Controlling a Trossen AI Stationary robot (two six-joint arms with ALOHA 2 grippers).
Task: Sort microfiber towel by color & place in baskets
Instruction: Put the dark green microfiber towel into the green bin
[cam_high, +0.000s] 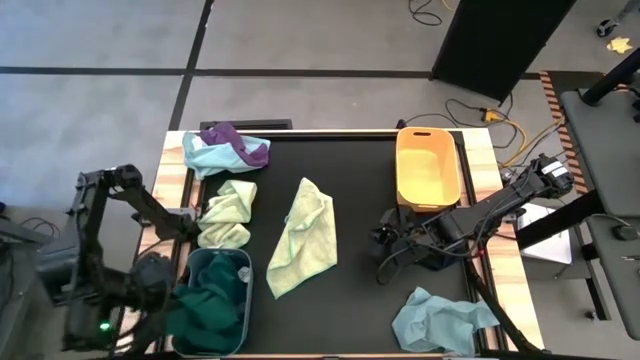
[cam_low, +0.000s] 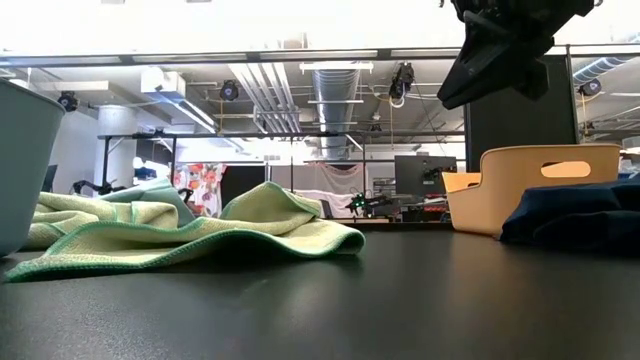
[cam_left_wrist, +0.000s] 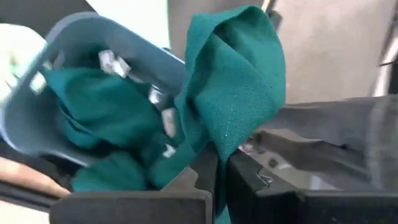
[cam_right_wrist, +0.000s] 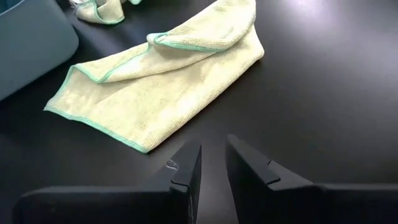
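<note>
A blue-grey basket (cam_high: 243, 262) at the table's near left holds dark green towels (cam_left_wrist: 93, 106). My left gripper (cam_left_wrist: 221, 180) is at its left rim (cam_high: 178, 298), shut on a dark green towel (cam_left_wrist: 233, 74). A pale yellow-green towel (cam_high: 305, 235) lies flat mid-table, and a second one (cam_high: 228, 212) lies bunched beside the basket. My right gripper (cam_right_wrist: 213, 168) hovers over bare table to the right of the middle towel (cam_right_wrist: 161, 81), open by a narrow gap and holding nothing. The orange basket (cam_high: 428, 165) stands at the far right. My left gripper pinches a fold of the dark green towel (cam_left_wrist: 217, 155) between its two fingers. The cloth stands bunched beyond the fingertips in several layers. The rest of it trails down into the blue-grey basket (cam_left_wrist: 37, 124).
A light blue towel and a purple towel (cam_high: 225, 150) lie heaped at the far left corner. Another light blue towel (cam_high: 440, 320) lies at the near right edge. Bare black table shows between the middle towel and the orange basket (cam_low: 540, 185).
</note>
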